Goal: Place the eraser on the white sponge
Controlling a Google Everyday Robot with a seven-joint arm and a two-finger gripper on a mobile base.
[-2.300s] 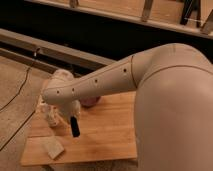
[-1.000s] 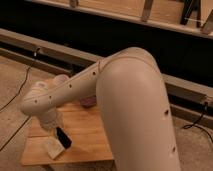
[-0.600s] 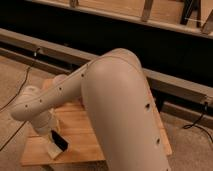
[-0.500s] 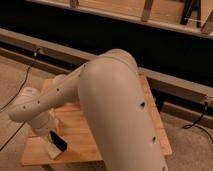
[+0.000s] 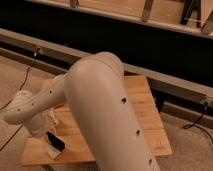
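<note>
Toward eight o'clock on the wooden table (image 5: 145,107), the gripper (image 5: 49,134) is clamped on the eraser (image 5: 56,142). It looks stiff, light and slick, best pinched across its flat faces, over the white sponge (image 5: 51,151).

The eraser (image 5: 56,142) was black, the white sponge (image 5: 52,152) off-white, the gripper (image 5: 48,133) at lower left cream, the table (image 5: 145,115) light wood-grained.

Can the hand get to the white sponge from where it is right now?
Probably yes: the hand, shut on the eraser, hangs low over the table, right above the white sponge, with nothing visible between them.
</note>
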